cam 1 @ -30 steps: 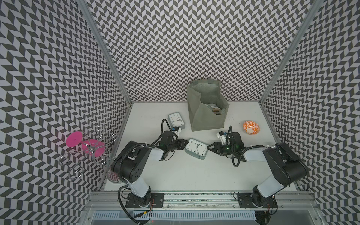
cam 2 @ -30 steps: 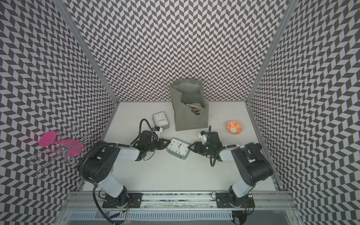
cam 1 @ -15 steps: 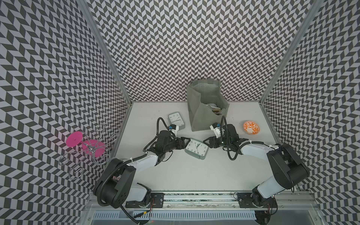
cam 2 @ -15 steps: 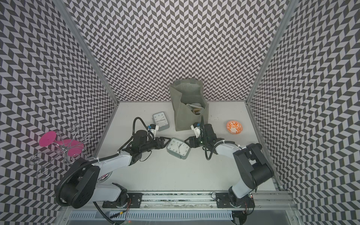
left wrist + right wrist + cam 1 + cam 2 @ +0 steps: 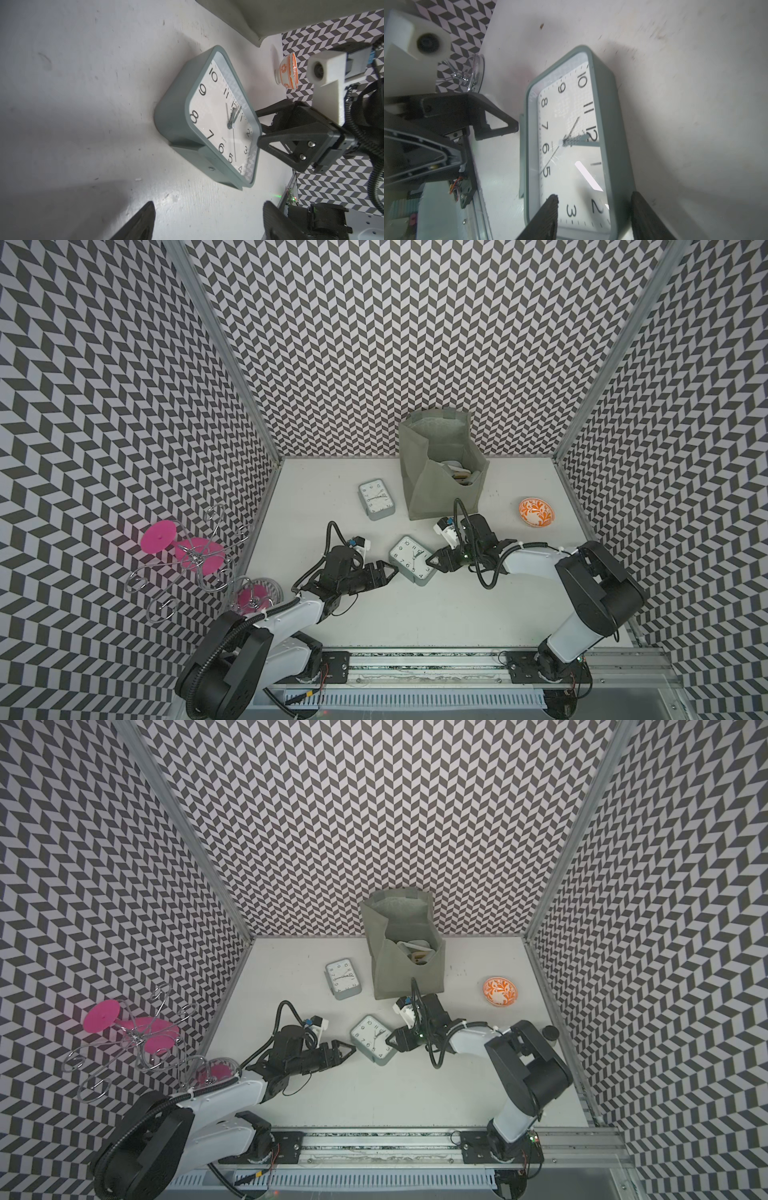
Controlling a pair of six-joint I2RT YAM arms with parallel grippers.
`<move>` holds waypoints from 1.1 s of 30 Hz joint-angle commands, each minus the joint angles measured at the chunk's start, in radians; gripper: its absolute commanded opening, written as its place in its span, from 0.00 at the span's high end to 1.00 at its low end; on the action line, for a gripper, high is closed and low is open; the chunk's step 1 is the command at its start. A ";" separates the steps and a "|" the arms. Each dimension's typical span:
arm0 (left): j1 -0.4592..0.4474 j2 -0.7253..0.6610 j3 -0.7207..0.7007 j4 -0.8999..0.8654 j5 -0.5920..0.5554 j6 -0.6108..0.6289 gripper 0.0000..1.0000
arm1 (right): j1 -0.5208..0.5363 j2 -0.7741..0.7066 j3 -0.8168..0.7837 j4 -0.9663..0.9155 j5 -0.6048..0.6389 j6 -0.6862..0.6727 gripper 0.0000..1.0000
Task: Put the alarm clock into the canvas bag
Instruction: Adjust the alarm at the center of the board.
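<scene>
Right wrist view shows what top views cannot: right gripper (image 5: pixel 595 196), jaws parted, straddling alarm clock (image 5: pixel 571 135); left gripper (image 5: pixel 209 204) gapes empty.

We're looking into a robot lab's test cell. Chevron-print walls (image 5: pixel 374 344) box in three sides, aluminium posts (image 5: pixel 223 352) run up the corners, and a scuffed white worktop (image 5: pixel 415 614) lies between them. The left arm (image 5: pixel 291 616) and right arm (image 5: pixel 536 564) are bolted to a metal rail (image 5: pixel 415 672) along the front, cables (image 5: pixel 331 531) looping. Mismatched props sit about: a bag (image 5: pixel 440 489), a bowl (image 5: pixel 536 512), a wire stand (image 5: pixel 195 560).
</scene>
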 commanded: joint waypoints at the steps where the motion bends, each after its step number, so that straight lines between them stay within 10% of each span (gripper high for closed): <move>1: -0.002 -0.023 -0.014 0.019 0.033 -0.038 0.19 | 0.035 -0.047 -0.042 0.047 -0.108 -0.005 0.50; 19: 0.004 0.116 -0.006 0.195 0.072 -0.033 0.65 | 0.036 -0.061 -0.008 0.088 -0.048 0.196 0.65; 33: 0.005 0.211 -0.010 0.276 0.086 -0.020 0.75 | 0.036 0.030 0.063 0.133 -0.040 0.275 0.67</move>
